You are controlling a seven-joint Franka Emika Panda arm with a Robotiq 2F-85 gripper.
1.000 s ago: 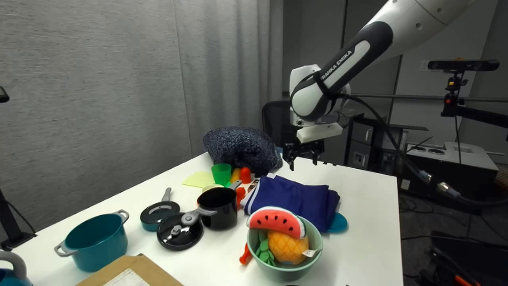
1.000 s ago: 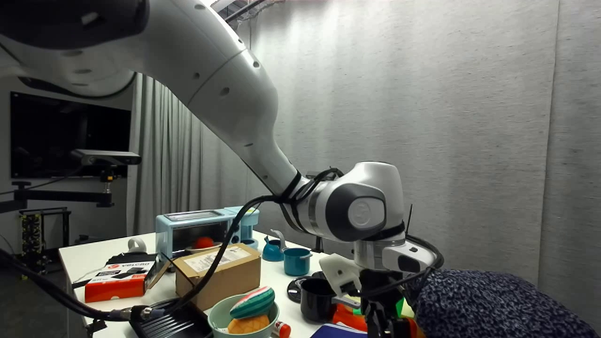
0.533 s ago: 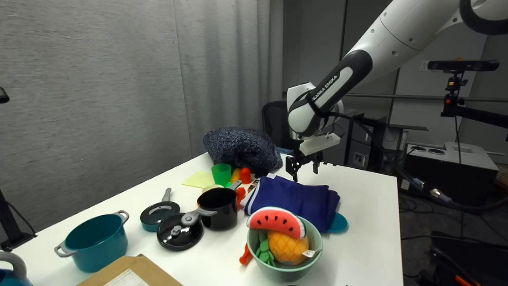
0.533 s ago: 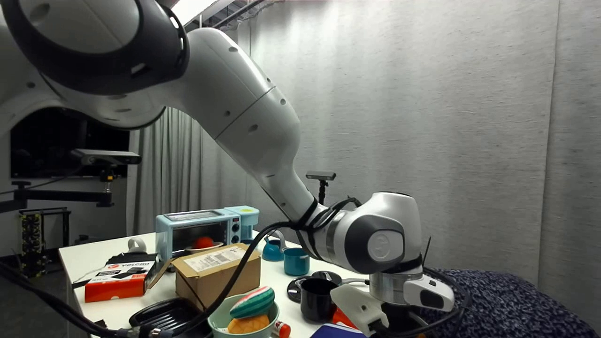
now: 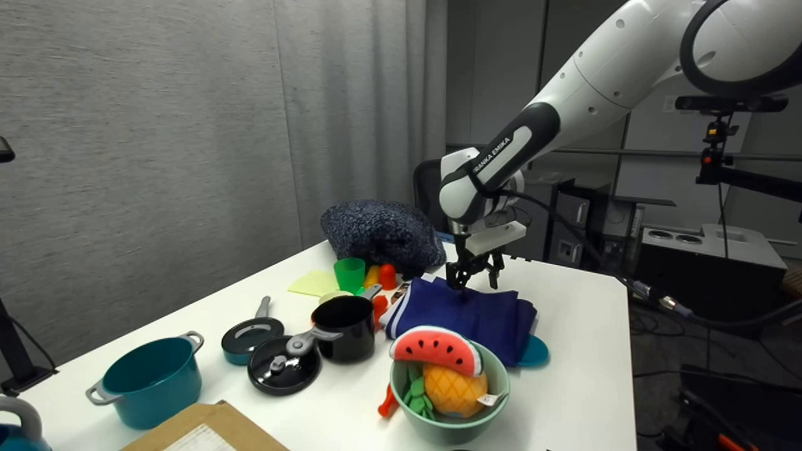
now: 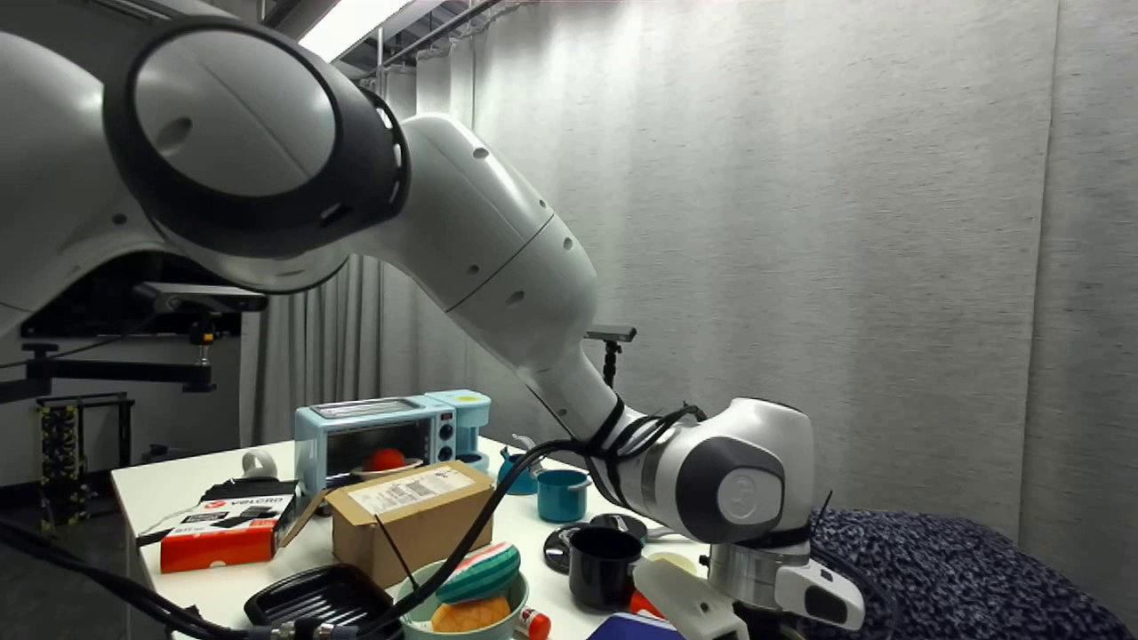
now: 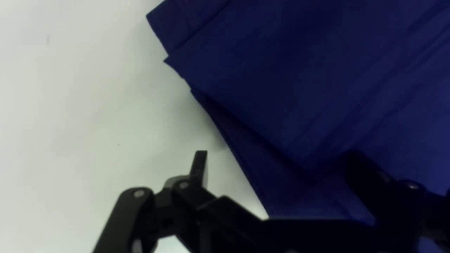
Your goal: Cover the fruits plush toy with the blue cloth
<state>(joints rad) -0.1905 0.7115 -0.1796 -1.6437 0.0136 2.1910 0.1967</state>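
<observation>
Blue cloth (image 5: pixel 473 321) on the bench (image 5: pixel 583 388), folded and rumpled, right of centre in an exterior view. From far left: part of a teal kettle (image 5: pixel 22 436), then a teal pot (image 5: pixel 155 387) and a cardboard box (image 5: pixel 216 423), cut off by the view's lower edge. Next, a handled pan (image 5: pixel 250 337) with a black lid (image 5: pixel 289 379) just beside, and a black saucepan (image 5: pixel 348 341), near the cloth's left end. Behind these, a green cup (image 5: pixel 349 274) and a dark bumpy mound (image 5: pixel 382 232). Just in front, hiding part of the cloth, a pale green bowl (image 5: pixel 442 431) with a pineapple plush (image 5: pixel 452 391) inside and a watermelon plush (image 5: pixel 432 347) on top. At the cloth's far edge, the claw (image 5: pixel 479 289), fingers wide apart; in the wrist view, one above bench, the other against or just above the cloth, impossible to tell which. Farthest right, a teal flat piece (image 5: pixel 534 352) poking out from under the cloth.
</observation>
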